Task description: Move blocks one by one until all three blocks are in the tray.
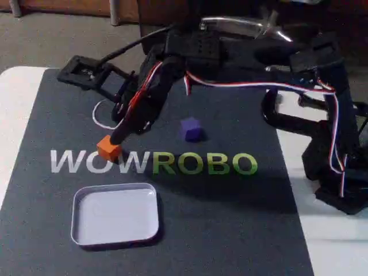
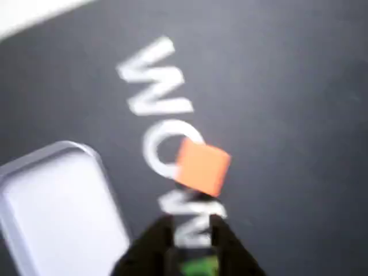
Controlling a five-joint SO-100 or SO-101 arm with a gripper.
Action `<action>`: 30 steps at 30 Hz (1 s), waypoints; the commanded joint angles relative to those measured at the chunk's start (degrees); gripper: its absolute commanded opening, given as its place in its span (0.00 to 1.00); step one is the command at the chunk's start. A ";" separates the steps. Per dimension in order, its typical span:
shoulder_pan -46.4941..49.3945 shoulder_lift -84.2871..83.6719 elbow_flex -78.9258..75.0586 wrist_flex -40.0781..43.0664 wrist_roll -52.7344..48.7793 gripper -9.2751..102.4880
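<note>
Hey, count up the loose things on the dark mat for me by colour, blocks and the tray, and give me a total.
Orange: 1, the orange block, on the mat at the claw tip.
Purple: 1, the purple block, on the mat, apart from the arm.
Silvery-white: 1, the tray, with no block in it.
Total: 3

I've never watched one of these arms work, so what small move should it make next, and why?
Probably ease forward and down so the fingers straddle the orange block, then close. In the wrist view, the gripper looks slightly open, holding nothing, with the block just ahead of its tips. The tray holds no blocks, and the purple block sits farther away on the mat.
</note>
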 commanded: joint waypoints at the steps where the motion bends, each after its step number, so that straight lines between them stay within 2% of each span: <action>1: -0.62 0.18 -3.34 -2.11 2.81 0.16; 9: 0.88 -1.41 -3.43 -5.36 6.50 0.18; 30: 3.25 -7.12 -3.43 -7.47 3.52 0.21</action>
